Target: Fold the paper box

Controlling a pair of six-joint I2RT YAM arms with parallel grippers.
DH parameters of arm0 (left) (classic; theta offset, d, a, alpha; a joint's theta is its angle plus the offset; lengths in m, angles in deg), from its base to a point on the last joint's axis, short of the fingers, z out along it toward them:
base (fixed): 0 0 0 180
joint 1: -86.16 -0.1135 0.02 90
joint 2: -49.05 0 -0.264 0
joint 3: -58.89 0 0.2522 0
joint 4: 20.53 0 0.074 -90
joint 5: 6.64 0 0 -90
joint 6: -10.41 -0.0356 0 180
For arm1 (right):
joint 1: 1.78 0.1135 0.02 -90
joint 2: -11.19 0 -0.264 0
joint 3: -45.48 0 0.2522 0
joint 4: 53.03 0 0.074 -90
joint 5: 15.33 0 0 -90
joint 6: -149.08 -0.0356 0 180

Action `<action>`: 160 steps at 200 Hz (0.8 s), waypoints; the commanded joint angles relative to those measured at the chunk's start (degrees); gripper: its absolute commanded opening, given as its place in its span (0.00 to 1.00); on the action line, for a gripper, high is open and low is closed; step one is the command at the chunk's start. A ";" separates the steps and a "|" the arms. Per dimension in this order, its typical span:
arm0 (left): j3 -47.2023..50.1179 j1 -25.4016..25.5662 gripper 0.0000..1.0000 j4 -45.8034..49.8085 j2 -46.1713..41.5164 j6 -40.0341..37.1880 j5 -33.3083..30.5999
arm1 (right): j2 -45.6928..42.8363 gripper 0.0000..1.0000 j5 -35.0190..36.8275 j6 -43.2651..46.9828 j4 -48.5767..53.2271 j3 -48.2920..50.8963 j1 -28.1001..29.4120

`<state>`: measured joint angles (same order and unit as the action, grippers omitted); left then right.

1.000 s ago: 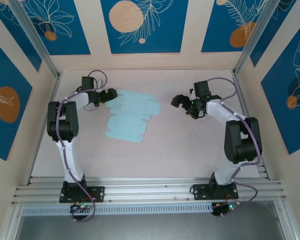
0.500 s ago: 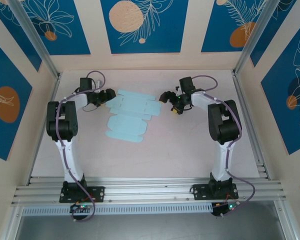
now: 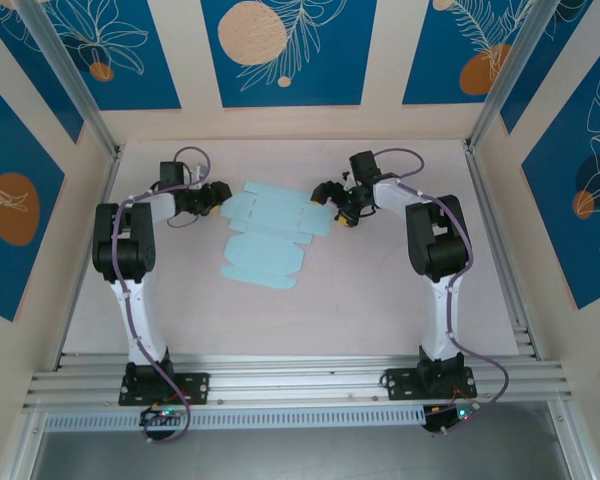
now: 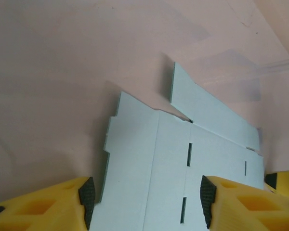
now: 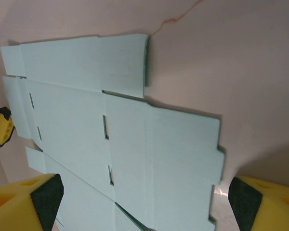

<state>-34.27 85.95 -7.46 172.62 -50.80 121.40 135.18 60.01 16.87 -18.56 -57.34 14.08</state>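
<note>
Paper box (image 3: 275,210) — an unfolded pale-blue die-cut sheet with slots and tabs — lies flat on the pink table (image 3: 380,300), far of centre. The left gripper (image 3: 218,194) is at the sheet's left edge and the right gripper (image 3: 330,196) at its right edge. In both wrist views the yellow fingers (image 4: 62,202) (image 5: 260,202) are spread wide — the card edge lies between them, unclamped.

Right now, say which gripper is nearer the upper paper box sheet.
Right, narrowly. The right gripper hangs over the right end of the upper paper box sheet; the left gripper sits at its left edge.
</note>
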 commanded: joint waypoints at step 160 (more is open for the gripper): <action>-0.43 -0.27 0.61 17.37 -7.40 -8.62 -9.66 | -0.41 0.91 1.17 3.35 5.98 -1.17 0.19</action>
<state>-33.37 85.87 1.70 166.39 -54.99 115.35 136.16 59.64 18.55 -16.72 -59.07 14.08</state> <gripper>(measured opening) 0.599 0.911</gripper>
